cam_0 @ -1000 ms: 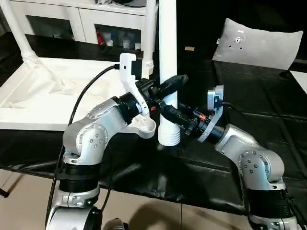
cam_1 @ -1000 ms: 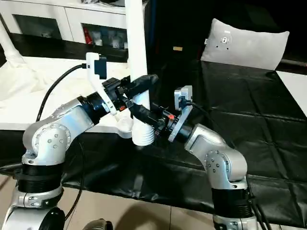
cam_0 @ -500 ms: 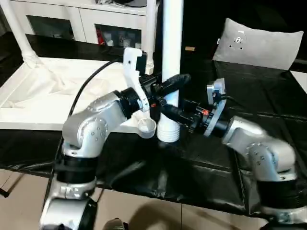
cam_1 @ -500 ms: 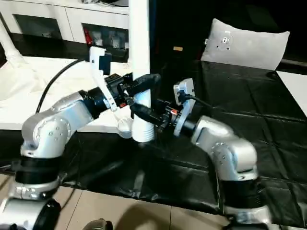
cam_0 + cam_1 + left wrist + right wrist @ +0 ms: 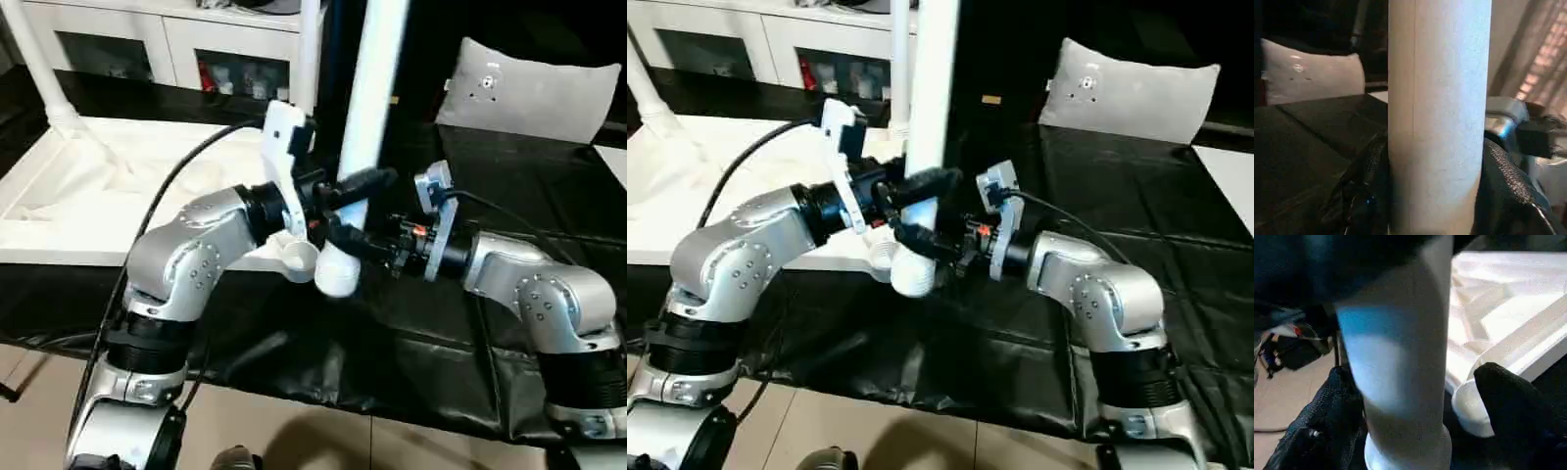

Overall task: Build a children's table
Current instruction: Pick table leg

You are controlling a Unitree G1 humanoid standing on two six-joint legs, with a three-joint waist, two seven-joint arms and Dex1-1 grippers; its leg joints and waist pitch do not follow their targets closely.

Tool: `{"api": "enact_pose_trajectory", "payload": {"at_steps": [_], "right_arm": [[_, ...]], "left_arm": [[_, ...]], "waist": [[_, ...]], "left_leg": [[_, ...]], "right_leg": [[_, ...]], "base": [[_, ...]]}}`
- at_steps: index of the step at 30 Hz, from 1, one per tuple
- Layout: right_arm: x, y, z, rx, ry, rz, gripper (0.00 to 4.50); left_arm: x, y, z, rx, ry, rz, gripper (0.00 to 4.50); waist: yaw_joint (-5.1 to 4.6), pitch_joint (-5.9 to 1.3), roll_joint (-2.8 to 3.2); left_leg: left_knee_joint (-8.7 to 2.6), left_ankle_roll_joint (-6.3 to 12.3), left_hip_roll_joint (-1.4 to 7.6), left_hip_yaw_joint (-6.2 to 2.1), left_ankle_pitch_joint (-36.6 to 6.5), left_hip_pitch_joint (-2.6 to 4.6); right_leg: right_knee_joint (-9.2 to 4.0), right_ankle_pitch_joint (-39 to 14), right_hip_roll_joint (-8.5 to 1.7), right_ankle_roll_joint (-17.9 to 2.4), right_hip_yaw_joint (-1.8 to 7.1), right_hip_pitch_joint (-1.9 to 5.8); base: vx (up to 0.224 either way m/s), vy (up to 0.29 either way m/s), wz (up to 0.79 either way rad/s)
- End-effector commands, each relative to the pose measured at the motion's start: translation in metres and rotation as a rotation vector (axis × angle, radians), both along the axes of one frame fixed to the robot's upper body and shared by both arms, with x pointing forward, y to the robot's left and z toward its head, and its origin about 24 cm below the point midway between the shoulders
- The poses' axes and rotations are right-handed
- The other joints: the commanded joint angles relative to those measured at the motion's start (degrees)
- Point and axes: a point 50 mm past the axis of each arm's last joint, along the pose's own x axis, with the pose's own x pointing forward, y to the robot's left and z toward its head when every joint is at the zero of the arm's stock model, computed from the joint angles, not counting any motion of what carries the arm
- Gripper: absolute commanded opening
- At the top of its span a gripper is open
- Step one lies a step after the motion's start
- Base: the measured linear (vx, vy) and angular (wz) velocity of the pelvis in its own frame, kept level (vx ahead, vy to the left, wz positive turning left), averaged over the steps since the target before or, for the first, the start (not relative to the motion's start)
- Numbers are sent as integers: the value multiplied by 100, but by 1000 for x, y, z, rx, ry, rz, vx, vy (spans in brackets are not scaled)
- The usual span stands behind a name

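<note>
The children's table top (image 5: 88, 186) lies upside down at the left, with two legs (image 5: 34, 69) standing in its far corners. A loose white leg (image 5: 377, 98) leans with its top to the right, and its thick end hangs just beside the near corner socket (image 5: 299, 257). My left gripper (image 5: 364, 188) is shut on this leg (image 5: 1437, 122), one finger (image 5: 1508, 186) on each side. My right gripper (image 5: 343, 240) sits lower around the same leg (image 5: 1400, 372). It is open, and one finger (image 5: 1513, 411) stands apart from the leg, near the socket (image 5: 1469, 406).
A black cloth (image 5: 549, 196) covers the work table. A grey cushion (image 5: 534, 88) leans at the back right. A white cabinet (image 5: 176, 39) with shelves stands behind the table top. Beige floor (image 5: 294, 431) runs along the table's near edge.
My right gripper has opened off the loose leg. The leg has gone from upright to leaning right at its top, its thick end lifted closer to the corner socket. The left grip is unchanged.
</note>
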Motion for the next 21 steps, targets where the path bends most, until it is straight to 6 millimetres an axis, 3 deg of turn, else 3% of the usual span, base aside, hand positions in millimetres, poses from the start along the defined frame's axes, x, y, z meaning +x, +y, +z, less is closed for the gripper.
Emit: {"api": "enact_pose_trajectory", "payload": {"at_steps": [1, 13, 21], "right_arm": [[2, -3, -4, -34, 22, -3, 341], [-3, -1, -6, -30, 40, 47, 234], [-7, 0, -6, -40, 14, 77, 203]], "left_arm": [[-7, -8, 14, -12, -80, -65, 188], [-9, -11, 12, -5, -89, -103, 188], [-9, -13, 12, -12, -84, -107, 188]], "waist": [[0, -493, -62], [5, -497, -75], [5, -504, -76]], "left_leg": [[-332, -258, 63, 27, -766, 187], [-324, -203, 67, 32, -709, 188], [-316, -192, 67, 32, -670, 185]], "right_leg": [[-436, -92, -347, -1024, 84, 156], [-427, -40, -343, -1059, 81, 158], [-422, -3, -345, -1063, 80, 162]], "base": [[0, 0, 0], [0, 0, 0], [0, 0, 0]]}}
